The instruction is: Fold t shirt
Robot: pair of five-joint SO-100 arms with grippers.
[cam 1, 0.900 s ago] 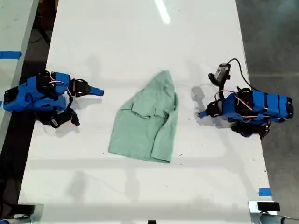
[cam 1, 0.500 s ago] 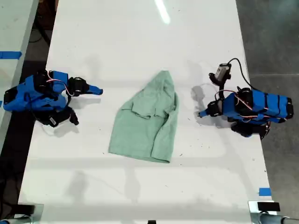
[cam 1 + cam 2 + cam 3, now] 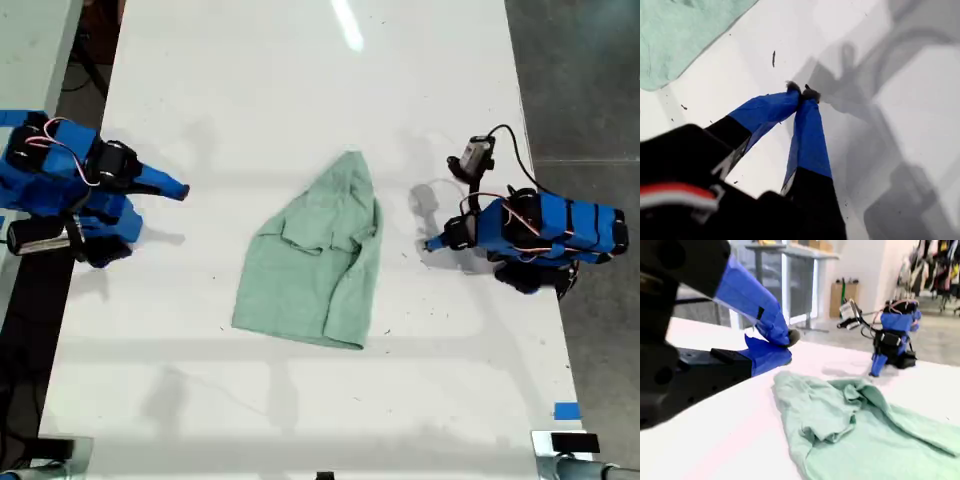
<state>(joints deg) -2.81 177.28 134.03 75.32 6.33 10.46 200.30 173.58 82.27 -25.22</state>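
In the middle of the white table (image 3: 300, 80), the mint-green t shirt (image 3: 315, 260) is spread in loose folds, its narrow end toward the exterior view's top. My first gripper (image 3: 428, 244), at the exterior view's right, is pressed together, empty, on the tabletop. My second gripper (image 3: 178, 189), opposite, is likewise closed, clear of the cloth.

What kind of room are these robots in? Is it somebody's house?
Probably not a house. It looks like a workshop or lab. Two blue robot arms sit on a long white table with a green t shirt between them. There is blue tape on the table edge, and metal tables and cardboard boxes behind.
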